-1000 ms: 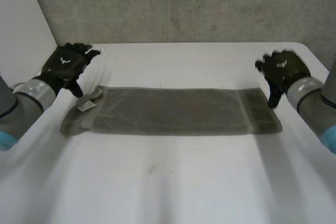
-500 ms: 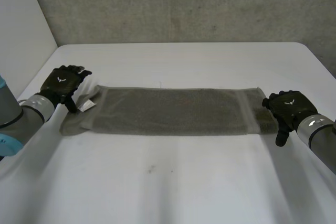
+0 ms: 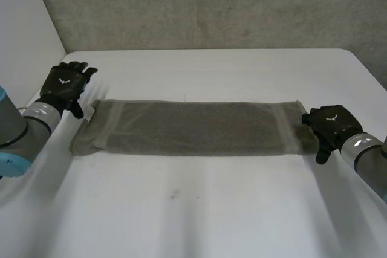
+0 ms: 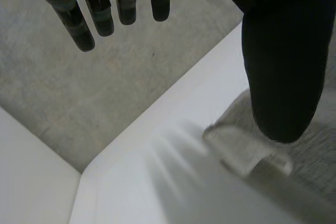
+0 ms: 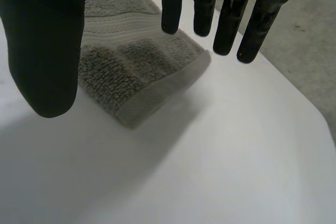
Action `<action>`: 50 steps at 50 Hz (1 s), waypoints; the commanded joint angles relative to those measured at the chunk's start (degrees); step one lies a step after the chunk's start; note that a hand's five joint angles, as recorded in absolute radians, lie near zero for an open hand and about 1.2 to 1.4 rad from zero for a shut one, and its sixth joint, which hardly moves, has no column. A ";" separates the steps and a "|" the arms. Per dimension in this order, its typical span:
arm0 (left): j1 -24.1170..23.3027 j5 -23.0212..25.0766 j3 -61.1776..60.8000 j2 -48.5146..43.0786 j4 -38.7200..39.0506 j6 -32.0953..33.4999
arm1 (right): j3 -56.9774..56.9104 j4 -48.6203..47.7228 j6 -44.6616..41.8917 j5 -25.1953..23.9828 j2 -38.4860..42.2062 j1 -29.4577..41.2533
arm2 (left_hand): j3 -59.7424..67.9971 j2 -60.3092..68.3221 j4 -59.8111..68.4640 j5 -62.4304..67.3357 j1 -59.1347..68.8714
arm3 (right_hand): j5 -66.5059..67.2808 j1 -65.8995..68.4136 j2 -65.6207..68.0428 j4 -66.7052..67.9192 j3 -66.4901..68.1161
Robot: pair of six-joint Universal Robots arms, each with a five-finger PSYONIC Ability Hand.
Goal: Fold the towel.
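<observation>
A grey towel (image 3: 193, 128) lies flat on the white table (image 3: 211, 209) as a long strip running left to right. My left hand (image 3: 63, 86) hovers open just beyond the towel's far-left corner. In the left wrist view its fingers (image 4: 84, 19) are straight, and its thumb (image 4: 281, 66) hangs over a towel corner (image 4: 320, 145) that carries a pale label (image 4: 247, 153). My right hand (image 3: 331, 126) is at the towel's right end. In the right wrist view its fingers (image 5: 231, 14) and thumb (image 5: 44, 51) are spread above the towel's thick end (image 5: 136, 72), holding nothing.
A grey concrete wall (image 3: 211, 4) stands behind the table. The table's far-left corner (image 4: 86, 174) is close to my left hand. Its right edge (image 5: 310, 103) runs just past my right hand. Bare table stretches in front of the towel.
My right hand came down from the far right to the towel's right end and its fingers have begun to bend slightly. My left hand dipped to the left corner, then drew back. The label still shows from above.
</observation>
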 commanded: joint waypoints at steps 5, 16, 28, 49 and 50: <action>-1.73 0.23 -8.45 10.31 -0.13 -0.19 | -3.23 -2.98 -1.24 -2.75 6.17 -0.07 | 0.90 0.93 0.92 -1.01 0.44 | 23.83 26.89 24.21 23.69 23.61; -2.26 0.23 -13.46 14.88 -0.13 -0.28 | -6.39 -2.98 -1.68 -2.23 9.08 -0.60 | 0.40 0.43 0.42 -1.52 -0.06 | 59.62 62.68 60.00 59.47 59.39; -2.70 0.14 -15.48 16.80 -0.22 -0.72 | -5.96 -1.75 -1.68 -1.61 6.18 -9.13 | 0.40 0.43 0.42 -1.52 -0.06 | 59.65 62.71 60.03 59.51 59.43; -2.70 0.05 -17.77 27.53 -6.99 -13.99 | -13.24 3.52 -6.71 -1.70 -4.80 -9.60 | 0.40 0.43 0.42 -1.52 -0.06 | 59.65 62.71 60.03 59.51 59.43; -2.70 0.05 -17.77 27.88 -7.16 -14.17 | -13.25 3.52 -6.69 -1.70 -4.81 -9.57 | 0.56 0.59 0.58 -1.35 0.10 | 59.65 62.71 60.03 59.51 59.43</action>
